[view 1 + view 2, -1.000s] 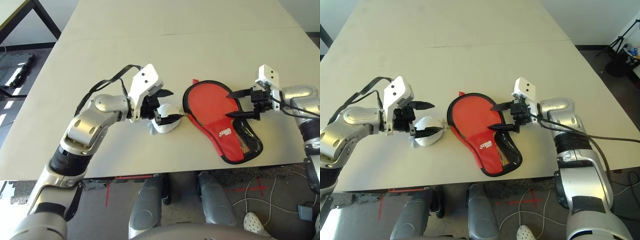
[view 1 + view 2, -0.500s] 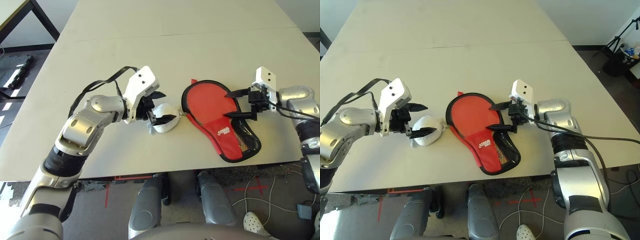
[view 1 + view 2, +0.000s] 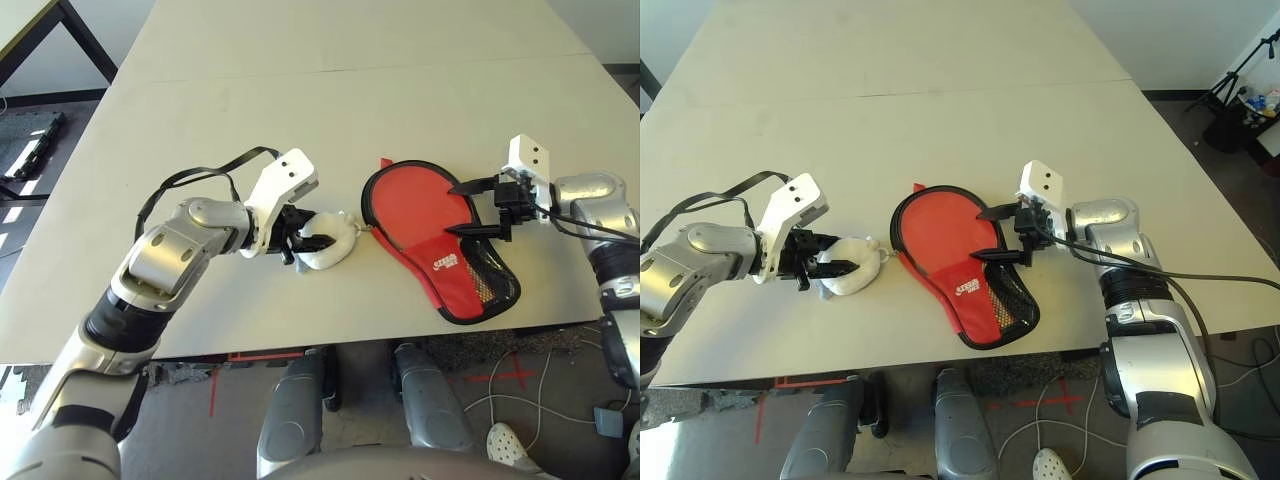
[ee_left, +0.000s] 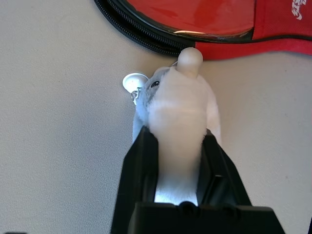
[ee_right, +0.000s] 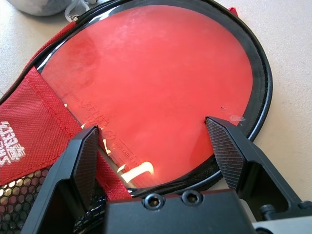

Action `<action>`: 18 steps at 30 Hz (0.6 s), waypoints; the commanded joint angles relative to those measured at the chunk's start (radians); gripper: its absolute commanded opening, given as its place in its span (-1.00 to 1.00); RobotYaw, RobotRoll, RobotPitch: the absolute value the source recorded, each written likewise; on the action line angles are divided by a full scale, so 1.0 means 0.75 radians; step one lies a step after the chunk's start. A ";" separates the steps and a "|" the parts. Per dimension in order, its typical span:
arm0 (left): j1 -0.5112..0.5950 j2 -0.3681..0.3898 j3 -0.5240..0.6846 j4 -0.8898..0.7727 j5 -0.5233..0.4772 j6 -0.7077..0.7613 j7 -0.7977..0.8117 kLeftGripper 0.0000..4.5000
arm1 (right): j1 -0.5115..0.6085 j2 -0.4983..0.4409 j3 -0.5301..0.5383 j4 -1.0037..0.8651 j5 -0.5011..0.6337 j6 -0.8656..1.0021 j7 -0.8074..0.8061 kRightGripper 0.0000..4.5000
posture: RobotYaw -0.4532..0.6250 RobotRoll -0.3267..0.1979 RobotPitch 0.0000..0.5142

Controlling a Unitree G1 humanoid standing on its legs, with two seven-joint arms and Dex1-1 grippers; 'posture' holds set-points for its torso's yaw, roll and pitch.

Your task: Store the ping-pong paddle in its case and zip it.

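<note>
A red-and-black paddle case [image 3: 462,292] is seen lying flat on a pale surface [image 3: 250,110], its rounded end pointed away from the robot. The ping-pong paddle [image 5: 161,83] is housed inside, its red rubber face displayed through a clear window edged in black. A small white logo [image 3: 447,263] is carried on the red fabric beside a black mesh pocket [image 3: 492,275], and a red tab [image 3: 387,162] is seen at the far edge.

To the left of the case, a whitish-grey plush toy [image 4: 178,107] is gripped between the two black fingers of the left claw [image 4: 180,131]. A small white disc [image 4: 134,82] is hung beside the toy's head, and a pale ring [image 5: 75,10] is seen between the toy and the case's zip edging [image 4: 141,36]. Whether the zip is fully closed cannot be told.

The right claw [image 5: 151,124] is held wide over the right side of the case, with nothing gripped. Beyond the surface, a tripod [image 3: 1246,75] is pictured at the right.
</note>
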 commanded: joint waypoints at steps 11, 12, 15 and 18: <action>-0.238 -0.126 -0.090 0.415 0.257 -0.182 0.202 -0.93 | 0.089 0.018 0.055 -0.019 -0.074 0.007 -0.026 1.00 | -0.25 0.25 -0.06; -0.277 -0.152 -0.099 0.487 0.289 -0.226 0.220 -0.93 | 0.094 0.019 0.056 -0.027 -0.075 0.008 -0.027 1.00 | -0.26 0.25 -0.05; -0.365 -0.215 -0.115 0.654 0.360 -0.330 0.249 -0.93 | 0.105 0.021 0.058 -0.042 -0.075 0.012 -0.029 1.00 | -0.27 0.25 -0.05; -0.447 -0.272 -0.125 0.822 0.428 -0.446 0.265 -0.93 | 0.109 0.023 0.059 -0.053 -0.075 0.018 -0.031 1.00 | -0.27 0.25 -0.05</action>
